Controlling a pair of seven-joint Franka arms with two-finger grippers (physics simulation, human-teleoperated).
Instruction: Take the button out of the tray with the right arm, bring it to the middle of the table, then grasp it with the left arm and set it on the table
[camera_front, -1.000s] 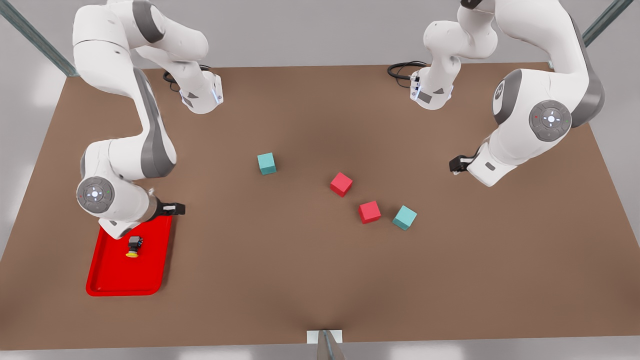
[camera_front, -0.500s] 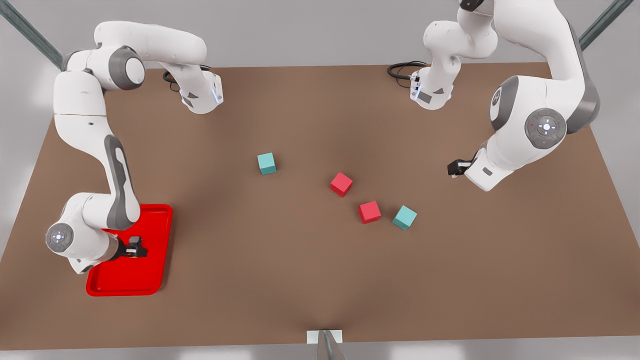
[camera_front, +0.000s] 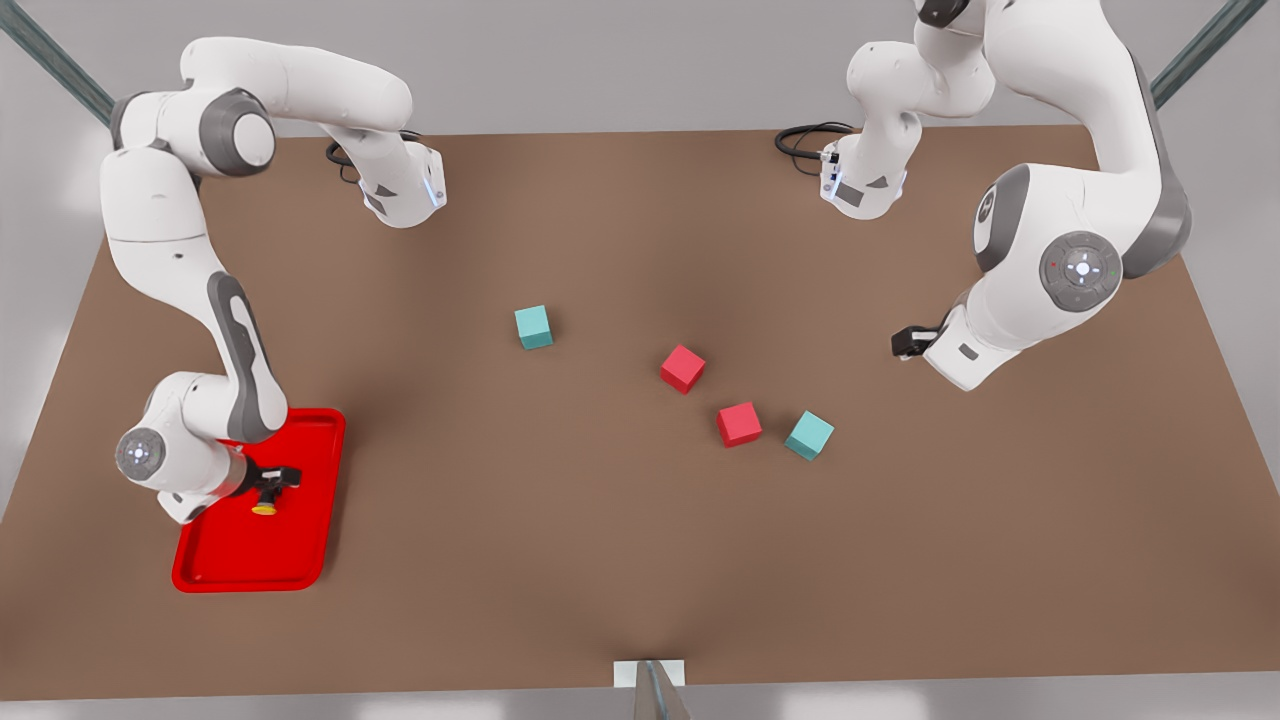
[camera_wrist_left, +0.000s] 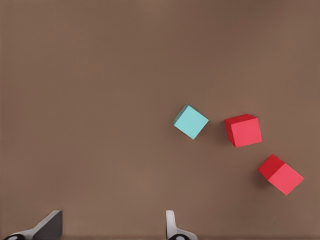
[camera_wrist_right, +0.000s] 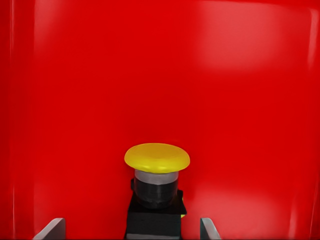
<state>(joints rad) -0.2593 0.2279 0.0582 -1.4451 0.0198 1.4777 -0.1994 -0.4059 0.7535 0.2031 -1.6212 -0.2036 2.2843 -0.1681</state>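
The right gripper (camera_front: 273, 481) sits low over the tray (camera_front: 300, 560), at the front view's left, with its jaws spread wide; in the right wrist view the two fingertips (camera_wrist_right: 50, 229) stand on either side of the button's dark body without touching it, so nothing is held yet. The button (camera_front: 265, 503) lies on its side in the tray, yellow cap pointing away from the gripper. Over the last second this arm has swung from the tray's far edge to the button, and in the last half second it has settled so that the body lies between the open fingers. That likely means the reach is done and closing is the next step, with the lift and carry to the table's (camera_front: 600, 560) middle to come. The left gripper (camera_front: 908, 342) waits above the table at the front view's right, fingers apart and empty, having barely drifted. Between the arms lie two teal cubes (camera_front: 533, 327) and two red cubes (camera_front: 682, 368), unmoved.
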